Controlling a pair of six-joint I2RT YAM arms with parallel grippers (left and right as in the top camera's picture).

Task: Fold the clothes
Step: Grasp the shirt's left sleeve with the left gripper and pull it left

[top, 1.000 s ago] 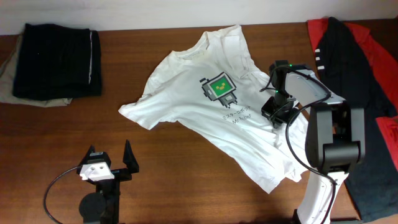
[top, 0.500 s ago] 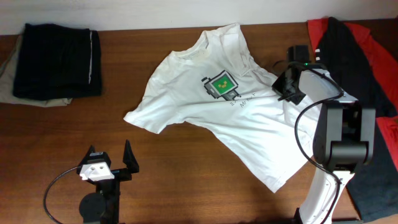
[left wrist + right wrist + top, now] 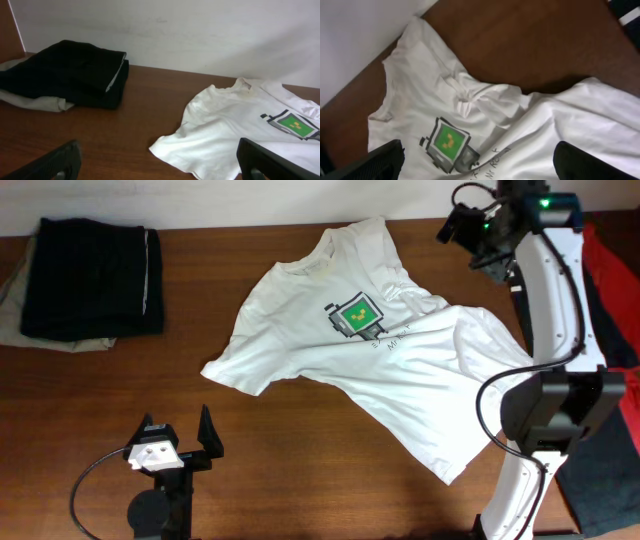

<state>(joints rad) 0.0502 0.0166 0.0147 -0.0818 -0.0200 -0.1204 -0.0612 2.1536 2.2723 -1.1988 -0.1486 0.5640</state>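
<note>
One T-shirt lies apart from right tool.

White T-shirt is lying unfolded, print facing up; collar pointing toward eleven o'clock; hem trailing toward five; fabric bunching near one.

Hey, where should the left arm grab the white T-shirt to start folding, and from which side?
Take the sleeve of the T-shirt that points toward the open left gripper, pinching its outer edge from the near-left side. It lies flat with bare table around it, so a low approach there probably meets no bunched cloth.
</note>
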